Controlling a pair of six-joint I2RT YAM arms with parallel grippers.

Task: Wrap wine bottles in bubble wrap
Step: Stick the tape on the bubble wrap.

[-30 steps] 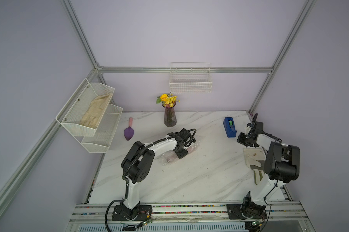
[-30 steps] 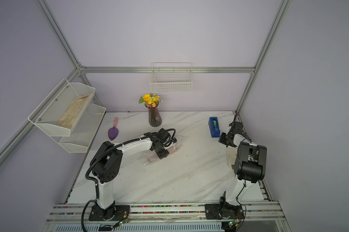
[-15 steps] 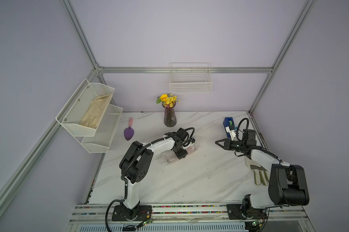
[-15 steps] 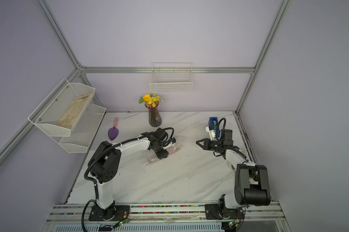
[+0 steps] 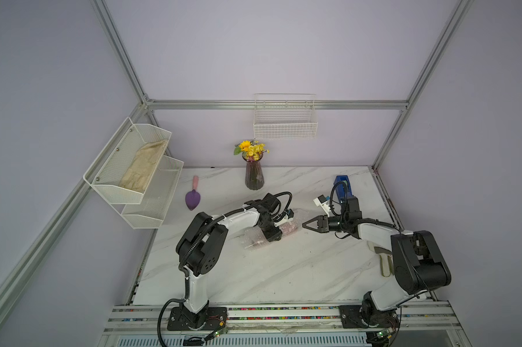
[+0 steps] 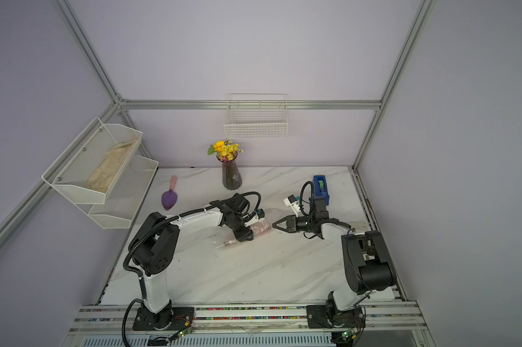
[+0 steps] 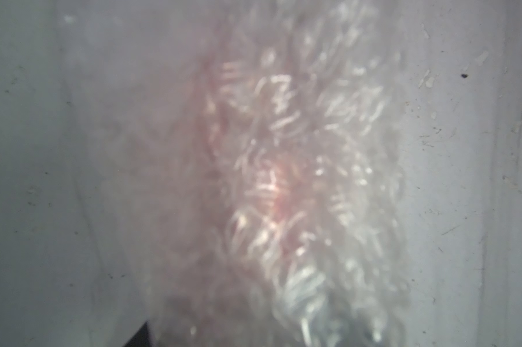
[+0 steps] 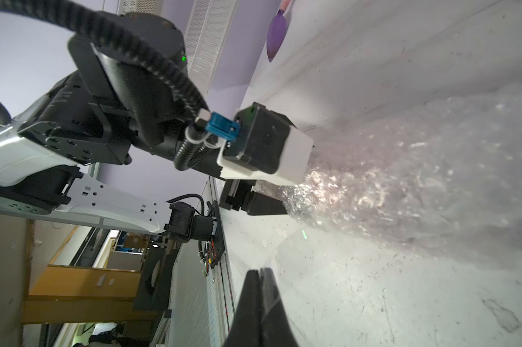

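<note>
Glass under soft film: the wine bottle [image 5: 290, 229] lies on its side mid-counter [image 5: 283, 270], rolled in bubble wrap [image 5: 252, 241]. Gripping the bundle round its middle is the left claw [image 5: 272, 235]; the right claw [image 5: 305, 224], clenched on a piece of clear tape, points at the bottle's end, just beside it. The bundle is probably slick, springy and breakable, so grasp the thick body, not the loose wrap ends.
</note>
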